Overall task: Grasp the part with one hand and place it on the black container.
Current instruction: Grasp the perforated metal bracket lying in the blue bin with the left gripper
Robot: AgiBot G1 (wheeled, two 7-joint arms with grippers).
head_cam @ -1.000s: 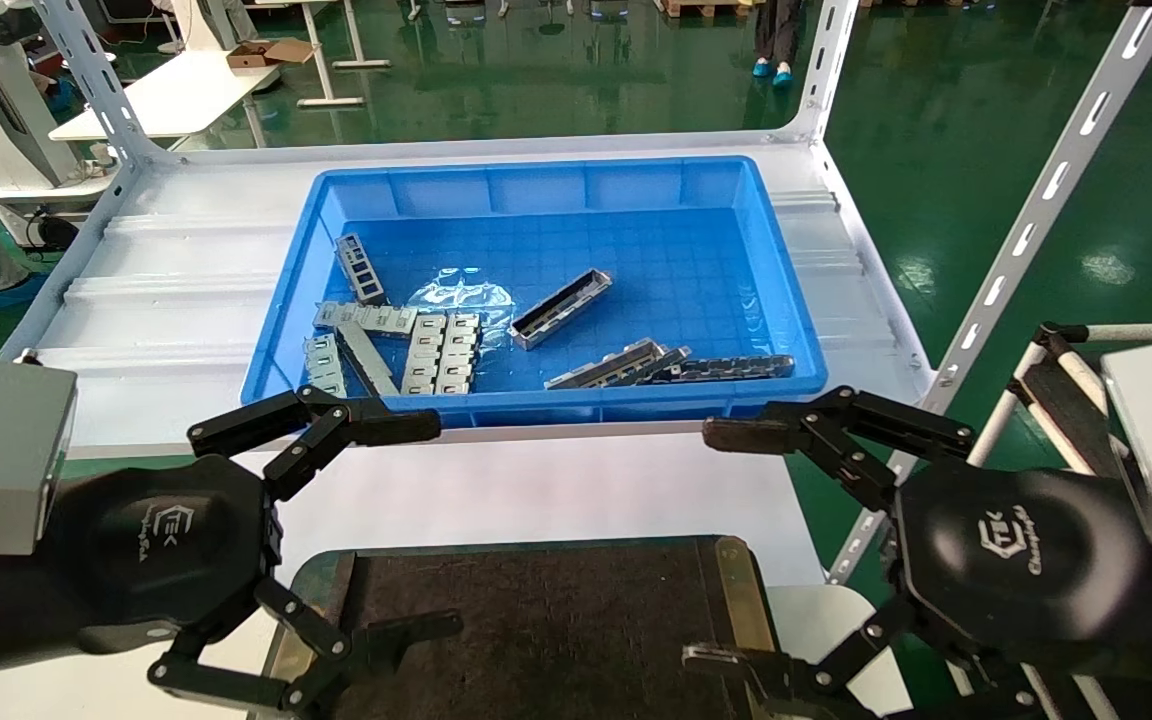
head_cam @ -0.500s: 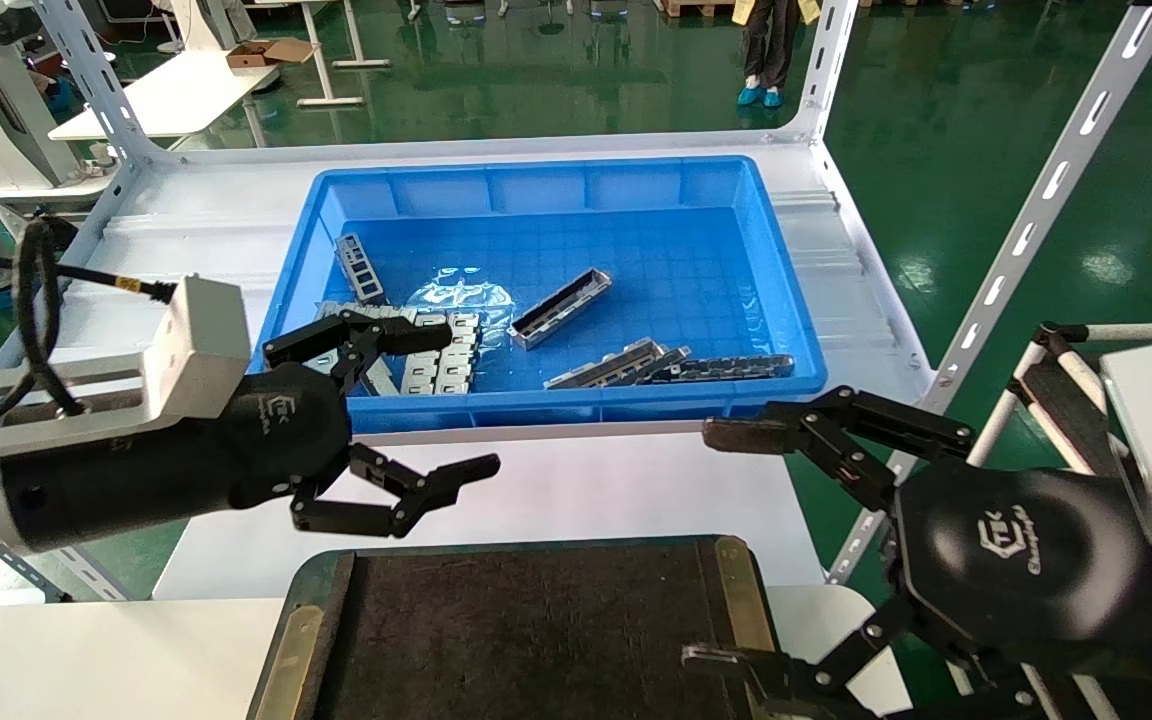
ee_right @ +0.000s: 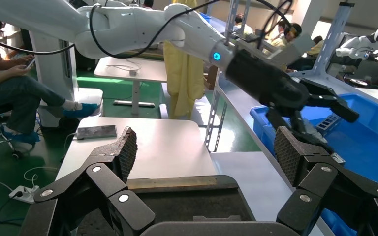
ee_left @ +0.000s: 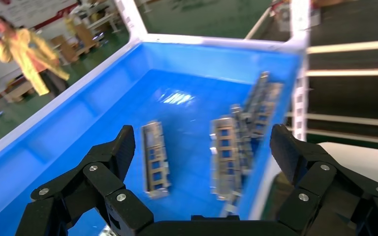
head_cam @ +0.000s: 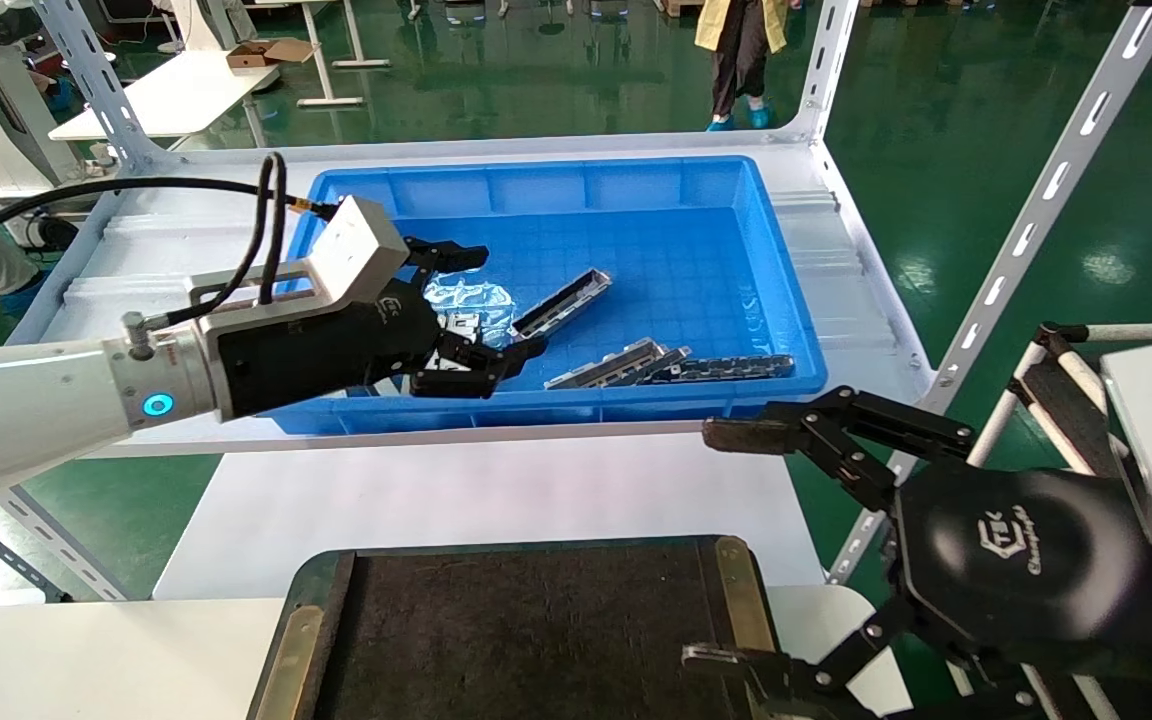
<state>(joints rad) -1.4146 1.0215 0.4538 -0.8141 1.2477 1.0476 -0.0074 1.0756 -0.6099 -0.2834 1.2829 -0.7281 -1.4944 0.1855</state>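
2 grippers spread wide: left gripper [head_cam: 481,305] over blue bin [head_cam: 636,190], right gripper [head_cam: 726,545] parked by black container [head_cam: 536,620].

Part [head_cam: 561,303]: silver-grey channel, lying diagonally. Black container [head_cam: 536,630]: dark felt tray, flat.

A big blue bin [head_cam: 776,300] sits on a pale metal shelf [head_cam: 166,280] at upper centre. Flat silver plates [head_cam: 456,325] and darker slotted bars [head_cam: 726,368] lie inside. A yellow-coated person [head_cam: 736,50] stands at top.
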